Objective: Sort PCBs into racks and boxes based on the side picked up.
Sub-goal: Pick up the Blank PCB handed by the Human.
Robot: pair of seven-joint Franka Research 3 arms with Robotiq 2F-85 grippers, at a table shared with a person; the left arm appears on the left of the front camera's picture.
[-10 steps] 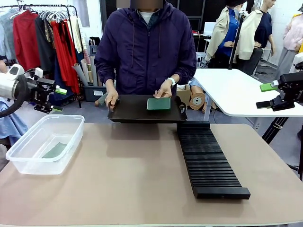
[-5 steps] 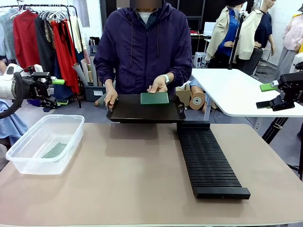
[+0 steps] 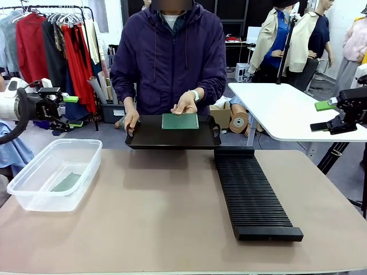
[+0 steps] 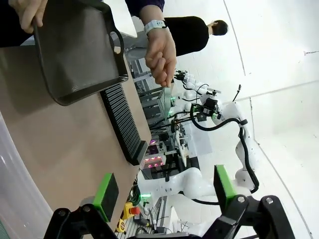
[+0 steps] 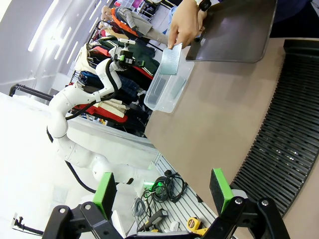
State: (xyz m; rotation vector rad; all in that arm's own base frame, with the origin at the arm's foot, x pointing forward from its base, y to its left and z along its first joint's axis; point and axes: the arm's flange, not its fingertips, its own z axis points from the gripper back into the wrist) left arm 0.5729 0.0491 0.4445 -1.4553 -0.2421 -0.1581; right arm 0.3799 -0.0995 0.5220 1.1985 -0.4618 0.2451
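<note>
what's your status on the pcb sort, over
Left gripper and right gripper open, holding nothing. PCB in the person's hand above the black tray. Second PCB in the clear box. No obstruction seen.

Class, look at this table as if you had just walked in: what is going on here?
A person at the far side holds a black tray in one hand and a green PCB over it in the other hand. The left gripper and right gripper hang open off to the sides, holding nothing. One PCB lies in the clear box; the rack looks empty.
</note>
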